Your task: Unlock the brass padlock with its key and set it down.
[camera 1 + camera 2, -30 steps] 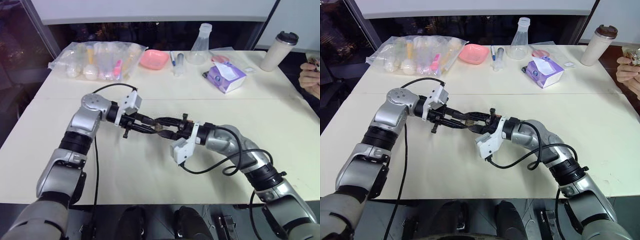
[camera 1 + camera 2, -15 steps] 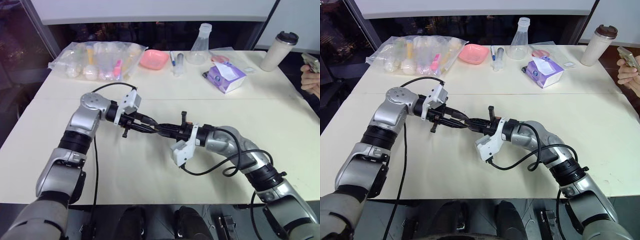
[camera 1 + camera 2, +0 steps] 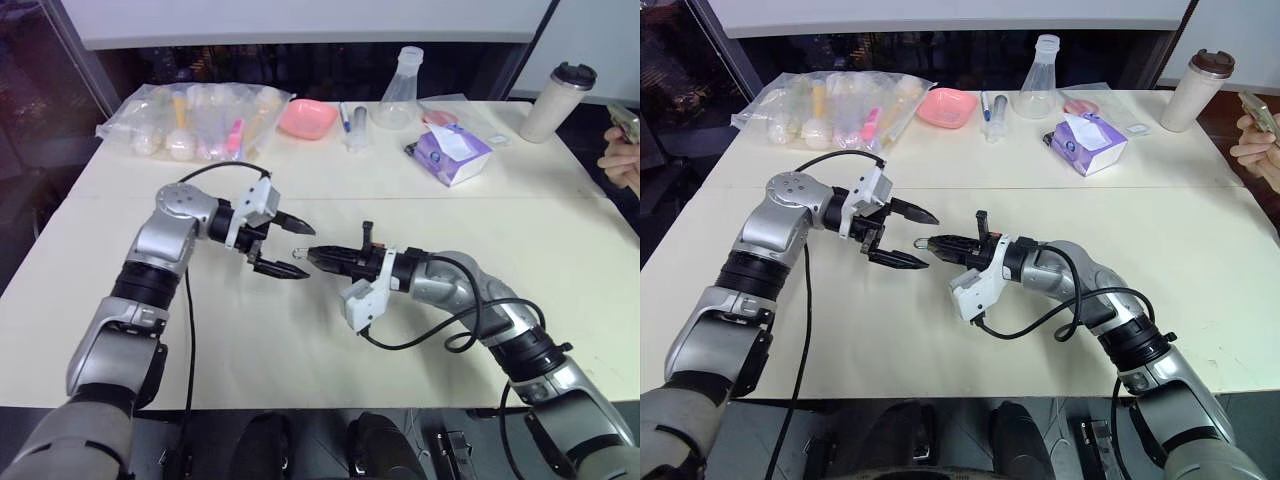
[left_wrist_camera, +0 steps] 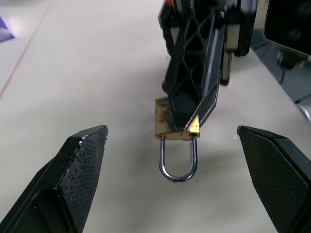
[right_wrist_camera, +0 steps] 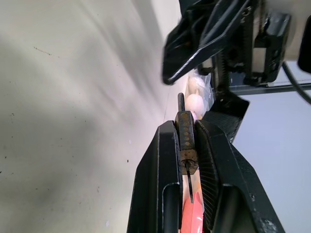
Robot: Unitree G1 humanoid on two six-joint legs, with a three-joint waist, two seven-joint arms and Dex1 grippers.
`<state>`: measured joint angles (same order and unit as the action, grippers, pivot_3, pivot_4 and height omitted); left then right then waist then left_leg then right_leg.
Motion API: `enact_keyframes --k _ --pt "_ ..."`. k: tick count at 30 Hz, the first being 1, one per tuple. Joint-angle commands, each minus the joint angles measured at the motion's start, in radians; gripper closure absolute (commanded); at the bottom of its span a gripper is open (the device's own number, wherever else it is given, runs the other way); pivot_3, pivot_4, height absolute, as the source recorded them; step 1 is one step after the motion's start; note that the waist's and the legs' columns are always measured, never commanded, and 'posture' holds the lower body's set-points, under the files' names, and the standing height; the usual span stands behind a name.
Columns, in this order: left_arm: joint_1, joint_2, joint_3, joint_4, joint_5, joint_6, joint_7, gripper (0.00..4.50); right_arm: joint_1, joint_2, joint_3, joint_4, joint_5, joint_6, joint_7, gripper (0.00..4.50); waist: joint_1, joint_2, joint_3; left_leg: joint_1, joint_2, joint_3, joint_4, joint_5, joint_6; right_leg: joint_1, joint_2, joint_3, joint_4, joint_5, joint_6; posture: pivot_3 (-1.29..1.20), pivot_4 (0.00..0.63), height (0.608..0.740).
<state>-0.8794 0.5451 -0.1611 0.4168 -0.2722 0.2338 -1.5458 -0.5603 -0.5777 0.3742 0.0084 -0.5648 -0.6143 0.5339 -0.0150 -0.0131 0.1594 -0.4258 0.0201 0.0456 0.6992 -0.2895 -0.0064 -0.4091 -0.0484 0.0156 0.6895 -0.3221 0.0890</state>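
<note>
The brass padlock (image 4: 176, 124) is pinched between the fingertips of my right gripper (image 3: 316, 258), above the middle of the table (image 3: 300, 340). Its silvery shackle (image 4: 178, 161) sticks out past the fingertips toward my left gripper (image 3: 300, 250). That left gripper is open, its two fingers (image 4: 82, 160) spread wide on either side of the shackle without touching it. In the right wrist view the padlock body (image 5: 187, 138) is clamped edge-on between the two black fingers. The key is hidden.
Along the far edge sit a clear plastic bag (image 3: 195, 120) of small items, a pink dish (image 3: 307, 118), a syringe (image 3: 350, 125), a glass flask (image 3: 398, 92), a purple tissue pack (image 3: 452, 152) and a lidded cup (image 3: 558, 102). A person's hand (image 3: 620, 160) is at the far right.
My left gripper has opened wide; its fingers were shut at the right gripper's tips before. The right gripper has closed on the padlock; its fingers were open around it before.
</note>
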Motion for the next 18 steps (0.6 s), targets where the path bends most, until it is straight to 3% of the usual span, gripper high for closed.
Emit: enact_keyframes --k 1,4,11,18 --pt "-0.016 0.053 0.096 -0.092 -0.086 0.105 0.025 0.28 0.000 -0.004 -0.034 -0.016 0.025 0.006 -0.018 4.50 -0.002 0.000 0.000 0.000 0.000 0.000 0.000 0.000 0.000 0.000 0.000 0.000 0.000 0.000 0.000 0.00 0.150 0.715" --pt "0.006 0.074 0.114 -0.130 -0.106 0.141 0.045 1.32 0.005 -0.007 -0.035 -0.018 0.027 0.007 -0.019 4.50 -0.001 0.000 0.000 0.000 0.000 0.000 0.000 0.000 0.000 0.000 0.000 0.001 0.000 0.000 0.000 0.00 0.150 0.715" --pt "0.039 0.070 0.114 -0.168 -0.120 0.163 0.093 4.46 -0.001 -0.008 -0.033 -0.008 0.028 0.004 -0.019 4.50 0.001 0.000 0.000 0.000 0.000 0.000 0.000 0.000 0.000 0.001 0.000 0.001 0.000 0.000 0.000 0.00 0.150 0.715" --pt "0.128 0.022 0.046 -0.212 -0.094 0.144 0.125 4.46 -0.011 -0.007 -0.032 0.005 0.030 0.002 -0.017 4.50 0.001 0.000 0.000 0.000 0.000 0.000 0.000 0.000 0.000 0.001 0.000 0.001 0.000 0.000 0.000 0.00 0.150 0.715"
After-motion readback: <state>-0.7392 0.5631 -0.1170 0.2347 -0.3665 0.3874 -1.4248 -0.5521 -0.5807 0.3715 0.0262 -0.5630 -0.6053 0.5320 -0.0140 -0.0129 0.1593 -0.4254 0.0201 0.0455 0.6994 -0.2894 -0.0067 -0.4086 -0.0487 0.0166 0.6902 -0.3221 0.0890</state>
